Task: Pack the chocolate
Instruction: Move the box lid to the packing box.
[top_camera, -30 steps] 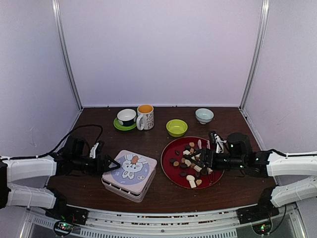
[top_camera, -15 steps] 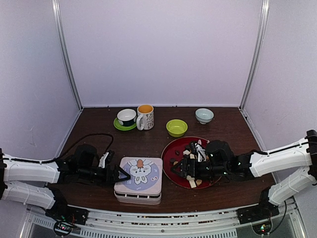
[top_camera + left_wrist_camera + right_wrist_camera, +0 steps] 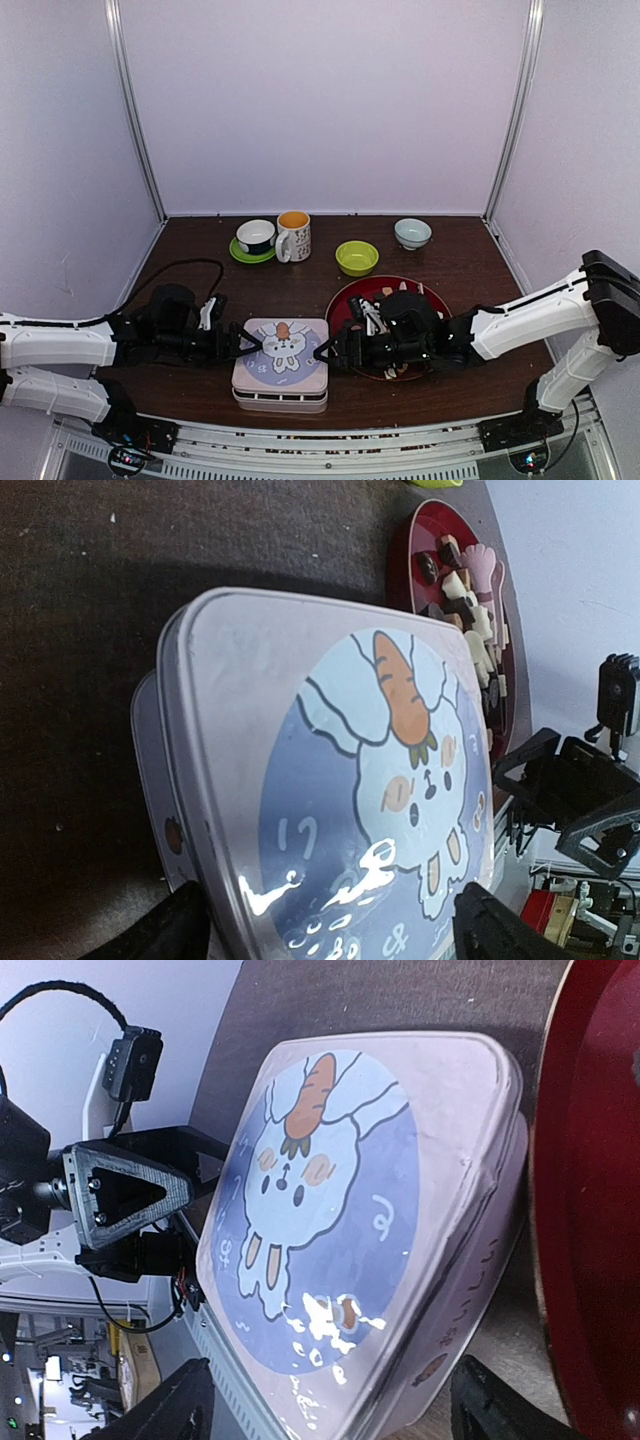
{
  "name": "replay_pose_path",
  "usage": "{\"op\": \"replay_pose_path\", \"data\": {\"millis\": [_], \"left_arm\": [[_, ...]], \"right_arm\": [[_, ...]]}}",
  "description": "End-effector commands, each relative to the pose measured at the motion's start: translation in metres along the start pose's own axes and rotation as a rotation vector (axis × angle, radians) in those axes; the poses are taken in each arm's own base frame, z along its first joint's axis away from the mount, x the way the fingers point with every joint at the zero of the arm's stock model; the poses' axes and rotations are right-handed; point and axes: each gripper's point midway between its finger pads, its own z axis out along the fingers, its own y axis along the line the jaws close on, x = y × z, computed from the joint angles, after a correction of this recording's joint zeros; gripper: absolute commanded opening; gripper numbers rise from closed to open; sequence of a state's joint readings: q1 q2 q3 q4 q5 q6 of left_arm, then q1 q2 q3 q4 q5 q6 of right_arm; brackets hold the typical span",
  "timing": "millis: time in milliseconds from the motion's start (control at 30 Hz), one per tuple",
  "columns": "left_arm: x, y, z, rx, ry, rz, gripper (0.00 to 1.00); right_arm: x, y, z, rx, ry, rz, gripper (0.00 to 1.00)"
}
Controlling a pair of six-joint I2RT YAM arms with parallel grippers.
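Sitting shut near the front middle of the dark table (image 3: 190, 275) is a square tin (image 3: 279, 372), its lid (image 3: 281, 349) showing a cartoon rabbit with a carrot. Both arms are reaching in low from either side. The left hand (image 3: 243, 347) is lying at the tin's left side, and in its wrist view its two fingers (image 3: 175, 932) are standing wide apart, one at each side of the lid's near edge. The right hand (image 3: 328, 352) is facing it from the tin's right side, its fingers (image 3: 170, 1405) likewise straddling the near edge. For either hand I cannot tell whether the pads are pressing on the tin or standing just clear of it.

The chocolate (image 3: 462, 585) is lying loose on the red plate (image 3: 343, 300) just right of the tin, dark, tan and cream pieces bunched together with the pink tongs (image 3: 482, 562) among them. From above, the right arm is covering most of that plate.

Standing along the back are a cup (image 3: 256, 236) on a green saucer, a mug (image 3: 294, 236), a green bowl (image 3: 357, 258) and a pale bowl (image 3: 412, 233).
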State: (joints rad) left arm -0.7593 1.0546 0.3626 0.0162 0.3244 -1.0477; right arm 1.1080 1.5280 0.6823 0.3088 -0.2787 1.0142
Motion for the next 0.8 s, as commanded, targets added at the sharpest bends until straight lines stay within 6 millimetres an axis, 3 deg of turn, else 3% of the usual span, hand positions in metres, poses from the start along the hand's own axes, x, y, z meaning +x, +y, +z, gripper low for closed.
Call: {"op": "replay_pose_path", "data": {"millis": [0,167,300,500,767], "left_arm": [[-0.010,-0.014,-0.003,0.035,-0.031,0.009,0.85],[-0.010,-0.016,-0.003,0.041,-0.027,0.009,0.77],[-0.010,-0.019,-0.003,0.054,-0.024,0.009,0.74],[-0.017,-0.034,-0.010,0.077,-0.036,0.030,0.74],[-0.020,-0.043,-0.015,0.098,-0.038,0.038,0.73]], "right_arm": [[0.002,0.017,0.016,-0.074,0.017,0.037,0.81],[0.004,0.029,0.026,-0.154,0.035,0.082,0.74],[0.000,0.037,0.022,-0.180,0.018,0.075,0.71],[-0.002,0.041,0.014,-0.107,0.021,-0.035,0.72],[-0.004,0.061,0.012,-0.178,0.023,-0.057,0.73]]}}
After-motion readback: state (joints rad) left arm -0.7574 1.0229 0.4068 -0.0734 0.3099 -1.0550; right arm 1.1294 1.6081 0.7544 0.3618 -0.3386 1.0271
